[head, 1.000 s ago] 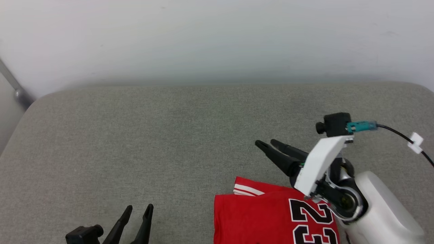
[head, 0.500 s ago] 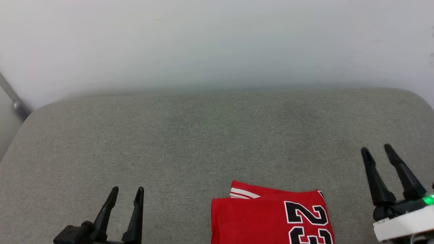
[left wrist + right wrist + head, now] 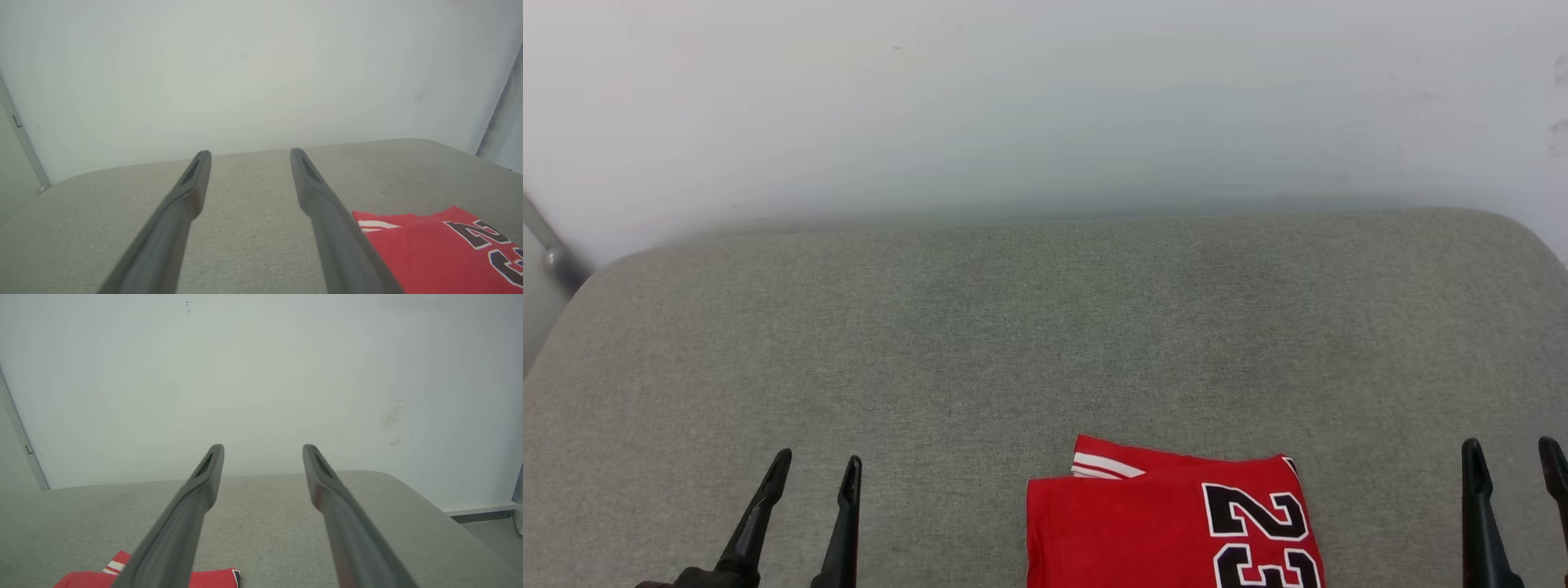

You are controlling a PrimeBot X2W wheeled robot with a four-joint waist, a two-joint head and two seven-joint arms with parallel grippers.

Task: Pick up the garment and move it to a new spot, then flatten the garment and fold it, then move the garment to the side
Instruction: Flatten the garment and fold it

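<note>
The desk [image 3: 980, 327] has a grey fabric top with rounded far corners. Folded red garment [image 3: 1127, 531] lies flat on it, near edge, slightly right of centre.

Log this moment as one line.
garment: folded, lying on grey padded surface | left gripper: open, empty | right gripper: open, empty
</note>
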